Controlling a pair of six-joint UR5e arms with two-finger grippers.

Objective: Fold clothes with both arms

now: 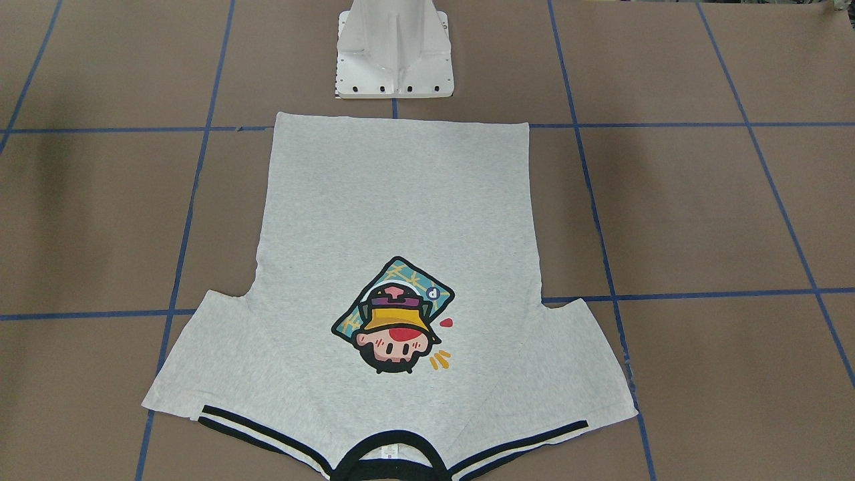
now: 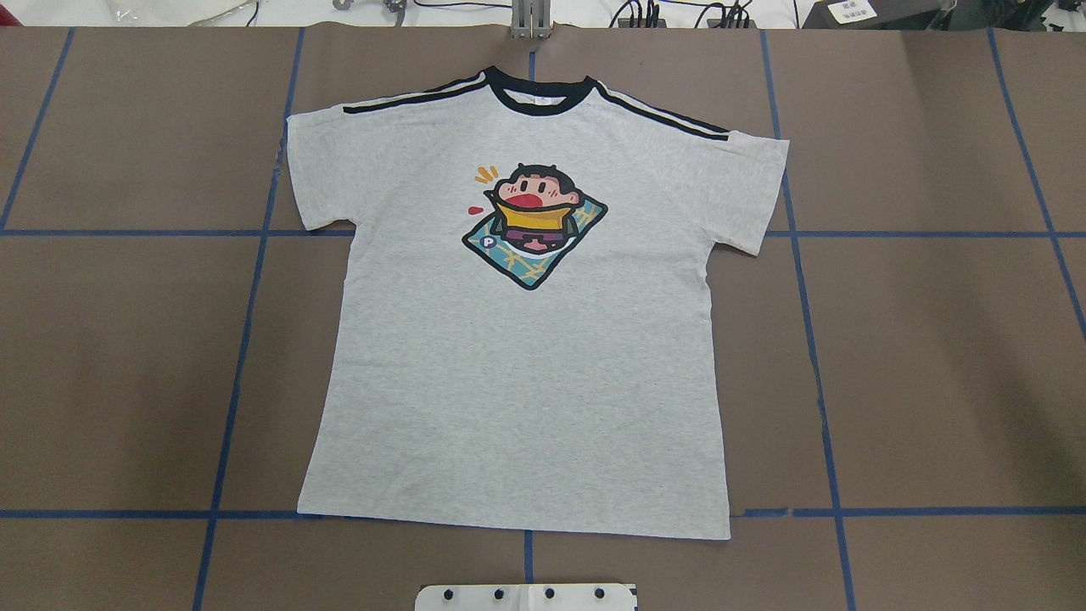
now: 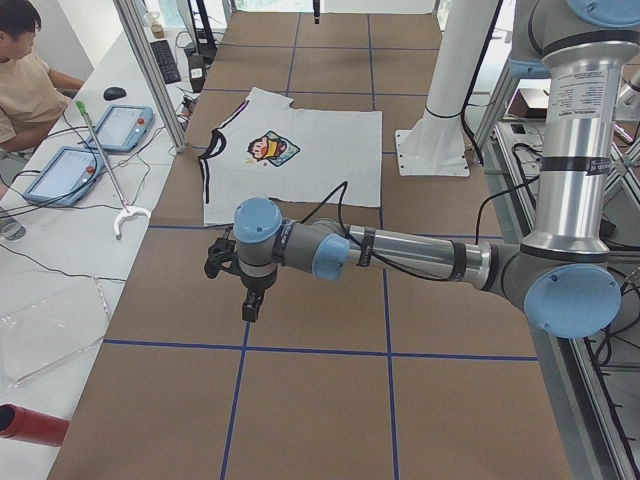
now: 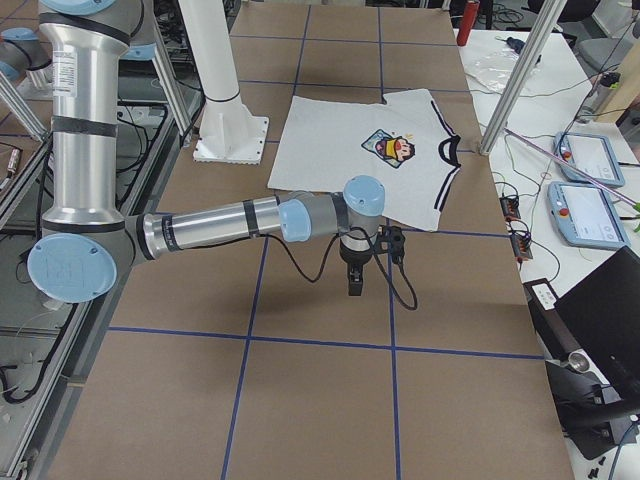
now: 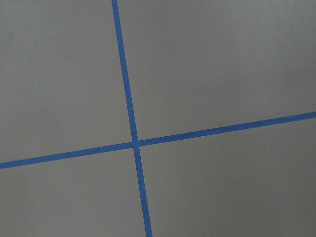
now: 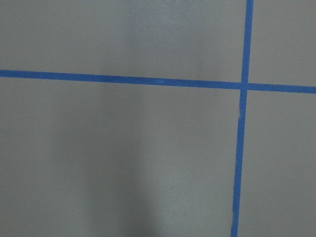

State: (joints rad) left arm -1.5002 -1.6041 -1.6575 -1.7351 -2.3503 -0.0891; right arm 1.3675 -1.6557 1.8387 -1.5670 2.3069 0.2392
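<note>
The light grey T-shirt lies flat and spread out, print side up, in the middle of the brown table, collar toward the far side from the robot. Its cartoon head print is on the chest. It also shows in the front-facing view and both side views. My left gripper hangs over bare table to the shirt's left, apart from it. My right gripper hangs over bare table well to the shirt's right. I cannot tell whether either is open or shut. Both wrist views show only table and blue tape.
The white pedestal stands just behind the shirt's hem. Blue tape lines grid the table. A seated operator, tablets and a red cylinder are at the bench beyond the table edge.
</note>
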